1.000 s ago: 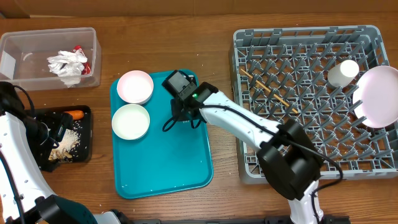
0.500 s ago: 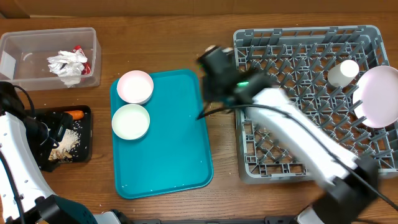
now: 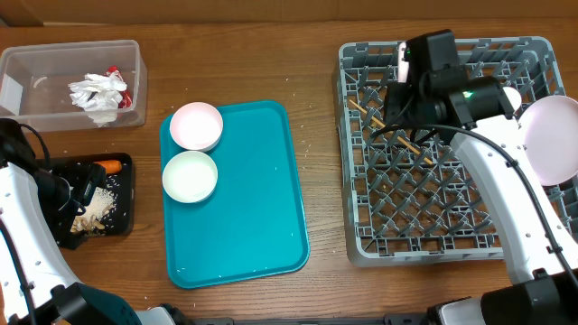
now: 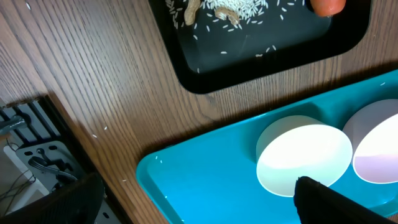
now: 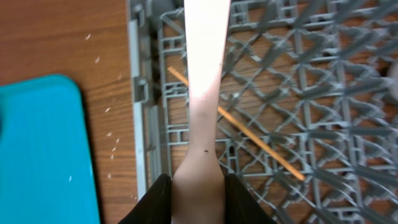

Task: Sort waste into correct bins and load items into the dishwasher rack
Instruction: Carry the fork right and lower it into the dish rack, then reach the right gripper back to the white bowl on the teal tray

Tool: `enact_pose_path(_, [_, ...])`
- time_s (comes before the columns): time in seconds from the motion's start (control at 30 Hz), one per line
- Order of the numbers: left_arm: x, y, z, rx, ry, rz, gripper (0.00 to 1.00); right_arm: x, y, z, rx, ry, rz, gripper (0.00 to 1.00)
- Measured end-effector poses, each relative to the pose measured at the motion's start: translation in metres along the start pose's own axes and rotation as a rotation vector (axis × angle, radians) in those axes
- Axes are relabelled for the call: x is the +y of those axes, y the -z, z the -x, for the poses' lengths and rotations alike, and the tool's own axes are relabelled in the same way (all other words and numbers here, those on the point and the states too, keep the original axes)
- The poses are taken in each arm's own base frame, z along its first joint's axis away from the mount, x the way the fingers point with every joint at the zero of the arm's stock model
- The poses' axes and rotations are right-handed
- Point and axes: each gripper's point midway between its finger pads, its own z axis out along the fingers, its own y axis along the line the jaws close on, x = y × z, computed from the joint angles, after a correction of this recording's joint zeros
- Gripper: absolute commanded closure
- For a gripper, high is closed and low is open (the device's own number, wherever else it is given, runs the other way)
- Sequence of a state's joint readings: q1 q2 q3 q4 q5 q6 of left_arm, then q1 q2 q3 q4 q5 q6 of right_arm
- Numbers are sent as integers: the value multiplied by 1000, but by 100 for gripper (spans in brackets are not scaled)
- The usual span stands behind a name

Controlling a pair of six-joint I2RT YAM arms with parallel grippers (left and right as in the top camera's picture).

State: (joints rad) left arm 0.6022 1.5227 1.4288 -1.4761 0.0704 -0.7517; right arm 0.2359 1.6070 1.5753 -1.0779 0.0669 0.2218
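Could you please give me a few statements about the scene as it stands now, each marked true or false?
1. The right gripper is shut on a pale utensil above the dishwasher rack. True.
2. The teal tray holds three bowls. False: it holds two, a pink bowl and a white bowl.
3. A chopstick lies in the rack. True.
4. The clear bin is empty. False: crumpled waste lies inside it.
5. The pink plate stands at the rack's left edge. False: it is at the right edge.
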Motion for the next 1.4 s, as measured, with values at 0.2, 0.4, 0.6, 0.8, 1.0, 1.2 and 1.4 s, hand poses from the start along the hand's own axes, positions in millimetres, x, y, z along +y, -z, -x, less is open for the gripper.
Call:
enact_pose_path(0.2, [0,0,0,0,0,0,0,16,-18,-8,29,56,91,96])
enact_pose_path(0.4, [0,0,0,0,0,0,0,23,-57,-23,105,68,128,96])
enact_pose_path(0.6, [0,0,0,0,0,0,0,32,-96,-30,165,65,164,85])
enact_pose_path(0.8, [0,0,0,0,0,0,0,34,-102,-35,184,65,180,55])
enact_pose_path(1.0, [0,0,0,0,0,0,0,35,-101,-37,191,68,183,44])
enact_pose_path(1.2, [0,0,0,0,0,0,0,30,-92,-53,280,34,158,38])
enact_pose_path(1.4, [0,0,0,0,0,0,0,72,-56,-28,213,30,291,0])
